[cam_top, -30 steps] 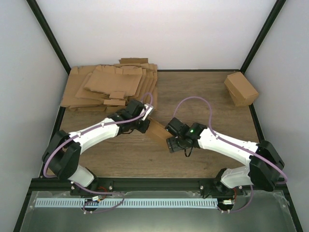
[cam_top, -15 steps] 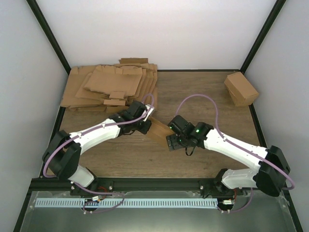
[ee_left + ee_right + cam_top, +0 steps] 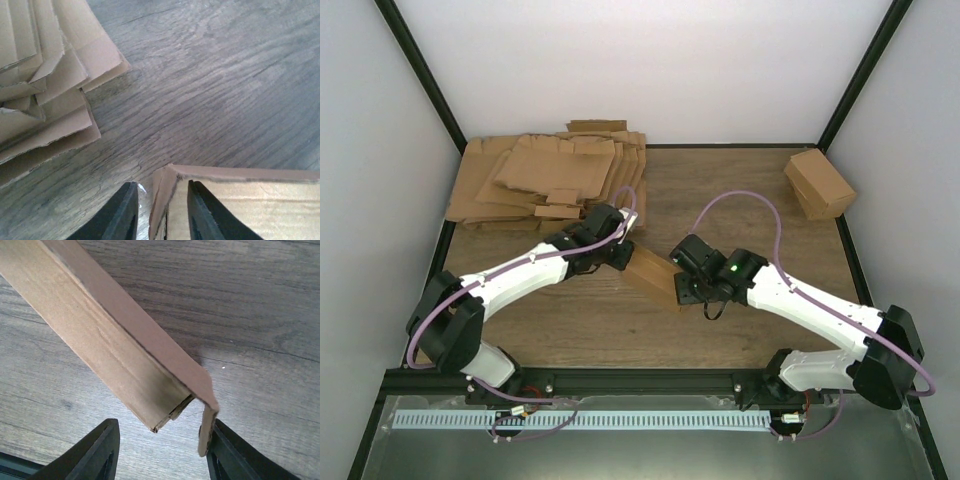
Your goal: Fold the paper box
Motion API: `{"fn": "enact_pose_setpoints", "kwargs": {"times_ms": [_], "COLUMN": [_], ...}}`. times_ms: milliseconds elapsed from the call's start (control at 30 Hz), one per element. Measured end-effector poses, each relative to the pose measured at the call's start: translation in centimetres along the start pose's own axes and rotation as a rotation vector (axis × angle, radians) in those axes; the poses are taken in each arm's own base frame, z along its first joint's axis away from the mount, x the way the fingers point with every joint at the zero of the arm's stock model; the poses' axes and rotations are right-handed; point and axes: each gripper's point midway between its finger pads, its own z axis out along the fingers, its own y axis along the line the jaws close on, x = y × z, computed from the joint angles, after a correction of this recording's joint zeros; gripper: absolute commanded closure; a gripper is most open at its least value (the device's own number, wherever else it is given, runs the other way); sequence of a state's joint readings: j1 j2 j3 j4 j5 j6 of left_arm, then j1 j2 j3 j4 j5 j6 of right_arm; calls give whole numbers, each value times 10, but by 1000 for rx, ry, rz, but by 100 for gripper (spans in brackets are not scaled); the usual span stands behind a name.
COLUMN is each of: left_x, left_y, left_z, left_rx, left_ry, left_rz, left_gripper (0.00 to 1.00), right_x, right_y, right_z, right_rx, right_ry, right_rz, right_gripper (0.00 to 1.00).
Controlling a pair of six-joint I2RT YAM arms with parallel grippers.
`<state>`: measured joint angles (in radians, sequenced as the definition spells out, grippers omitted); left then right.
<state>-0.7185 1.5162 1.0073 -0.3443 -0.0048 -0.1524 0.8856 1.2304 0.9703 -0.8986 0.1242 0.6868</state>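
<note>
The paper box (image 3: 651, 273) is a brown carton, folded into a long tube, lying slantwise on the wood table between both arms. My left gripper (image 3: 626, 243) is at its upper-left end. In the left wrist view its jaws (image 3: 161, 185) stand apart astride the box's end wall (image 3: 161, 200), with a gap on each side. My right gripper (image 3: 681, 291) is at the lower-right end. In the right wrist view the box (image 3: 100, 330) ends between the open fingers (image 3: 165, 422); a hanging end flap (image 3: 206, 432) touches the right finger (image 3: 235, 455), and the left finger is apart from it.
A thick pile of flat brown sheets (image 3: 550, 180) fills the back left, its edges close to the left gripper (image 3: 45, 95). Another brown cardboard cuboid (image 3: 818, 184) sits at the back right. Black frame posts and white walls bound the table.
The left gripper's jaws have parted from the box's end. The right gripper has risen a little at the box's lower end and its jaws have narrowed. The box has shifted slightly.
</note>
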Motion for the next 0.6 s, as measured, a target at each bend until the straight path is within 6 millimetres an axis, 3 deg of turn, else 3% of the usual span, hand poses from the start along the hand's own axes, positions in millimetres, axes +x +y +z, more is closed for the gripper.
{"fn": "enact_pose_setpoints", "kwargs": {"times_ms": [167,300,467,600], "left_x": [-2,1,2,3], "left_y": [5,6,5,3], "left_z": [-1,-1,-1,-1], "left_rx": [-27,-35,-29,-16], "left_ry": [-2,7,14,15], "left_rz": [1,5,7,6], "left_gripper": [87,96,96,96], "right_x": [-2,-3,-1,-2], "right_y": [1,5,9,12], "right_z": [-6,-10,-12,-12], "right_rx": [0,-22,-46,-65], "right_ry": [3,-1,10,13], "right_rz": [30,50,74,89], "right_gripper": [53,62,75,79]}}
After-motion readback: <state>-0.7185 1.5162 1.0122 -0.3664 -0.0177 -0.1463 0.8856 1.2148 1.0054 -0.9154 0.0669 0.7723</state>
